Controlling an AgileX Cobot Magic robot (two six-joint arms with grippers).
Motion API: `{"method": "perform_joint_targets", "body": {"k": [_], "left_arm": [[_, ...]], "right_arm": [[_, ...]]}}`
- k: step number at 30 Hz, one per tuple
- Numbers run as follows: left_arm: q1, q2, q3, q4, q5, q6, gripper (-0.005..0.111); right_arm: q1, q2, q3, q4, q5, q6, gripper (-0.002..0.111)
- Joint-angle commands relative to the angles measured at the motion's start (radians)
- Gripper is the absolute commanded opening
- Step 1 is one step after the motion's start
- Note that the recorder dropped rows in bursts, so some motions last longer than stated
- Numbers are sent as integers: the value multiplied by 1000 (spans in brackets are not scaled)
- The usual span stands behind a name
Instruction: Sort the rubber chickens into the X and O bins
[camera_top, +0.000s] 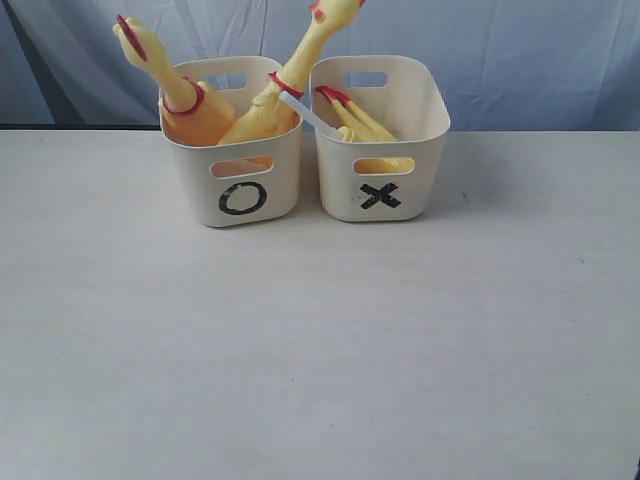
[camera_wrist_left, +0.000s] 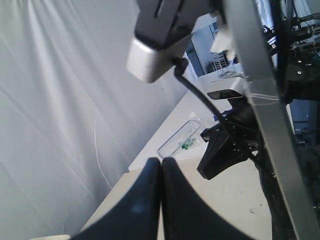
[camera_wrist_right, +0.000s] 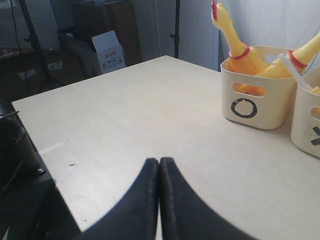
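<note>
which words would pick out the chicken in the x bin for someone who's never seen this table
On the pale table, find the cream X bin, standing right of its twin, the O bin, in the exterior view. The yellow rubber chicken inside lies low and alone, barely clearing the rim, whereas the two chickens next door poke up high.

- rubber chickens (camera_top: 265, 115): yellow, red combs and neck bands
- O bin (camera_top: 275, 180): cream, black O
- X bin (camera_top: 428, 150): cream, black X
- desk (camera_top: 320, 340): pale beige
- my left hand (camera_wrist_left: 161, 162) and right hand (camera_wrist_right: 159, 162): black
</note>
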Motion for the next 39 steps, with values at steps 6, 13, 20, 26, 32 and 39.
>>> {"method": "perform_joint_targets", "body": {"k": [6,13,20,26,32,39], "left_arm": [[-54,-117,3,-10,4,-8,0],[-93,-163,3,-10,4,-8,0],[-120,-167,3,-10,4,-8,0],[-143,-167,3,-10,4,-8,0],[-141,-167,3,-10,4,-8,0],[-141,-167,27,-10,4,-8,0]], "right_arm": [[-3,-7,5,7,-1,-1,0],[-53,-21,5,7,0,-1,0],[-129,-21,5,16,4,-1,0],[-148,-21,5,16,3,-1,0],[-148,-21,5,16,3,-1,0],[-148,-21,5,16,3,-1,0]]}}
